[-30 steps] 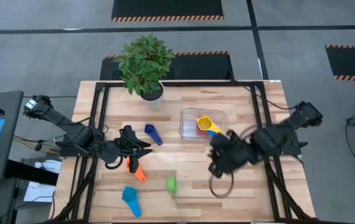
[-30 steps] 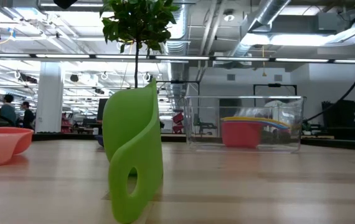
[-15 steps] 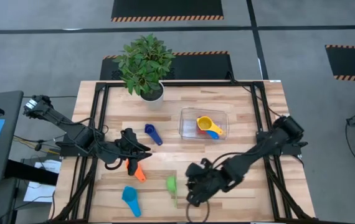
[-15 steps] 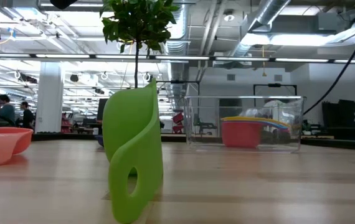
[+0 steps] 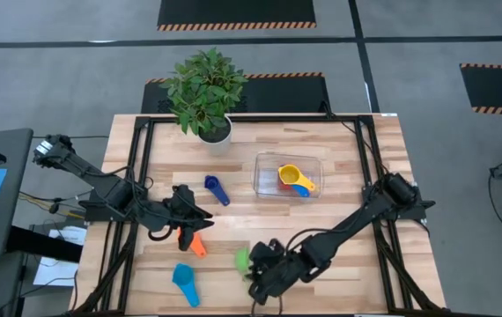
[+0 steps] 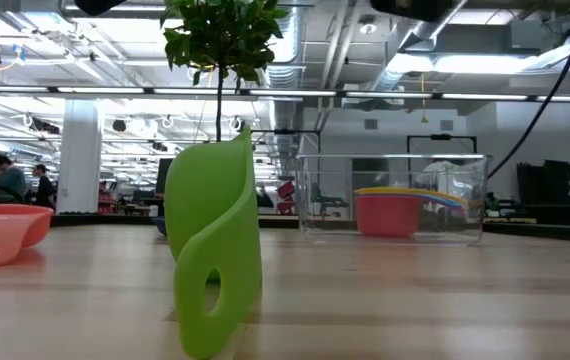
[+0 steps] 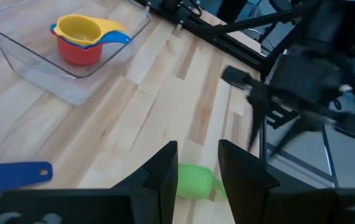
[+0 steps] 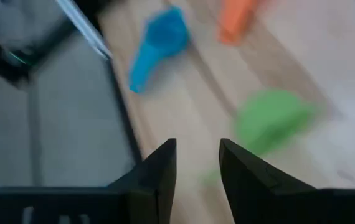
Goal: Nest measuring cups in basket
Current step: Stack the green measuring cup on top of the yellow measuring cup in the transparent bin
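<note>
Green measuring cup (image 5: 242, 258) lies near the table's front edge, handle toward six o'clock, bare wood around; the right gripper (image 5: 257, 271), fingers spread, hovers beside it. At one o'clock, the clear basket (image 5: 263, 175) holds nested cups. Left gripper (image 5: 200, 214) waits spread at ten o'clock.

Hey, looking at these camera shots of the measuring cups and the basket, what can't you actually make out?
- Cups nested in the basket: how many lie under the yellow cup is hidden by the stack, in every view.
- Green cup: partly covered by the right gripper in the high view; blurred in the right wrist view.
- Orange cup: partly hidden under the left gripper.
</note>
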Available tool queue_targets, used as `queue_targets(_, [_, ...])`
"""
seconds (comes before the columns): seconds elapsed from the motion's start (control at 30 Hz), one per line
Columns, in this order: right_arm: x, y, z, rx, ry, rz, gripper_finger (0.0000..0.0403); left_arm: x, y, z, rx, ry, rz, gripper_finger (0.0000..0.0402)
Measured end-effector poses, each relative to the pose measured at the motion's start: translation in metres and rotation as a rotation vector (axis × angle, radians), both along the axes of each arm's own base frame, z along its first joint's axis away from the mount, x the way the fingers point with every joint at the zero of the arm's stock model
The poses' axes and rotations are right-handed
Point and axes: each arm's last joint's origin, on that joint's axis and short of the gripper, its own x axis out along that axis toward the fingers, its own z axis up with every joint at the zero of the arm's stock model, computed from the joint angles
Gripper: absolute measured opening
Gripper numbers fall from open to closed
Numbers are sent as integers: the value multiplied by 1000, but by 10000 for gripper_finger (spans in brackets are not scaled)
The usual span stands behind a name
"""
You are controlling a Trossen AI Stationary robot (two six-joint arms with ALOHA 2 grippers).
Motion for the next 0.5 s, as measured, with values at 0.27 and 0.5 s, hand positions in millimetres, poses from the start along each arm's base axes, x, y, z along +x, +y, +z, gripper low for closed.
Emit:
queue_targets(0.27, [24, -4, -40, 141, 24, -161, 211, -2, 0, -3, 17, 44, -48, 103])
queue_targets(0.5, [38, -14, -53, 233, 19, -247, 231, -4, 0, -5, 32, 78, -84, 103])
